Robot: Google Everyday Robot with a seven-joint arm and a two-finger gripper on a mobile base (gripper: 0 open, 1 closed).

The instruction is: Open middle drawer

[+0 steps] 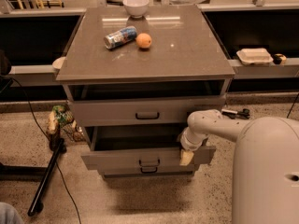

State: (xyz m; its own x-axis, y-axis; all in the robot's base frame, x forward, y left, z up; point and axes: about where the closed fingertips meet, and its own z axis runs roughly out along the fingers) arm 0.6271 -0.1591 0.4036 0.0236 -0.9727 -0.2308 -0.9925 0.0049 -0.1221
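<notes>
The cabinet (pixel 187 50) fills the centre of the view, with three grey drawers stacked under its flat top. The middle drawer (pixel 117 160) stands open, its front jutting forward of the one above so that its dark inside shows. Its small dark bar handle (pixel 148 162) sits at centre, just above the bottom drawer's handle (pixel 148 170). The top drawer (pixel 107 112), the largest-fronted, also stands slightly forward of the cabinet frame.

The gripper (pixel 187 157) is at the 3 o'clock end of the middle drawer's front, reaching over its upper edge, with a tan tip lying against the front face. Whether it is spread or pressed together, I cannot tell. The white arm (pixel 212 124) runs from it toward 4 o'clock to the robot's rounded body (pixel 266 171).

On the cabinet top a white bowl (pixel 136 6) sits at 12 o'clock. A can (pixel 120 36) lies on its side near the middle, with an orange (pixel 144 40) just beside it at its 3 o'clock. A foam takeaway box (pixel 254 56) rests on the ledge at 3 o'clock of the cabinet.
</notes>
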